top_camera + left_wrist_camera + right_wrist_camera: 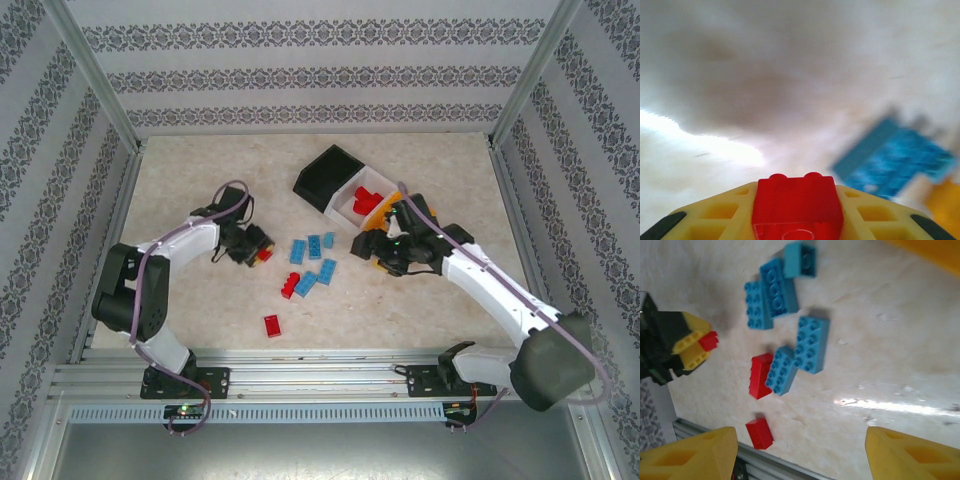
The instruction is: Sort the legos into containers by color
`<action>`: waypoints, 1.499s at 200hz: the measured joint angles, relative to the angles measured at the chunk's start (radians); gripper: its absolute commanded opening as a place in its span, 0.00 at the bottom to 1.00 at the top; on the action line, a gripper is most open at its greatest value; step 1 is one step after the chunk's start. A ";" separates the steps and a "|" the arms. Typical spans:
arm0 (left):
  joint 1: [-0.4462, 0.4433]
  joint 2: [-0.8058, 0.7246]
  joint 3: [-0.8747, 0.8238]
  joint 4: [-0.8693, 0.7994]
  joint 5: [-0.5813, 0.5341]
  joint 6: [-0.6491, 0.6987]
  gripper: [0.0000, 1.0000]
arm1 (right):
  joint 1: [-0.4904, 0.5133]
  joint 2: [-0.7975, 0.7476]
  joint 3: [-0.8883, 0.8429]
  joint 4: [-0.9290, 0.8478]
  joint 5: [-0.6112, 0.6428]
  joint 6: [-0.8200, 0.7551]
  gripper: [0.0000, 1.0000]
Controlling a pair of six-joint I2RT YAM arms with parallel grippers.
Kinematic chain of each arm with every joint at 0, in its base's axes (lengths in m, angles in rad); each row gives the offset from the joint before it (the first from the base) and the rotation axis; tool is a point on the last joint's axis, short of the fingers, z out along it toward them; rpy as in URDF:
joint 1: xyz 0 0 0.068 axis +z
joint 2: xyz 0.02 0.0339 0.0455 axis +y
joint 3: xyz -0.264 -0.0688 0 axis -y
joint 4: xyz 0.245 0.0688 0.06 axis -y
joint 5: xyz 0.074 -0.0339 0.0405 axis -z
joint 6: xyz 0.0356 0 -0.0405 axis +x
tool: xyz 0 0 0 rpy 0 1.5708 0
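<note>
My left gripper (pixel 256 249) is shut on a small red lego (pixel 797 205) held between its yellow fingers (pixel 715 217), low over the table left of the pile. That same red lego (pixel 708 340) and the left gripper also appear in the right wrist view. Several blue legos (pixel 313 262) lie in the middle with a red one (pixel 289 285) against them. Another red lego (pixel 272 325) lies near the front edge. The black bin (pixel 328 172), the white bin (pixel 340 203) holding red legos (pixel 366 200), and the orange bin (pixel 366 241) stand in a row. My right gripper (pixel 380 250) hangs open and empty by the orange bin.
Patterned walls and metal posts enclose the table (pixel 200 170). A metal rail (pixel 320 375) runs along the front edge. Bare tabletop (pixel 880 355) lies between the legos and my right fingers (pixel 912 455).
</note>
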 measured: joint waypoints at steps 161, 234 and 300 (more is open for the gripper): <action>-0.193 0.723 1.040 0.154 0.247 -0.148 0.47 | -0.108 -0.228 -0.116 -0.080 0.012 0.031 0.69; -0.198 0.771 1.150 0.041 0.257 -0.098 0.57 | -0.105 -0.179 -0.129 -0.071 0.024 0.036 0.68; -0.187 0.573 1.093 -0.261 0.148 0.206 0.62 | 0.082 0.152 0.062 -0.049 0.052 0.026 0.68</action>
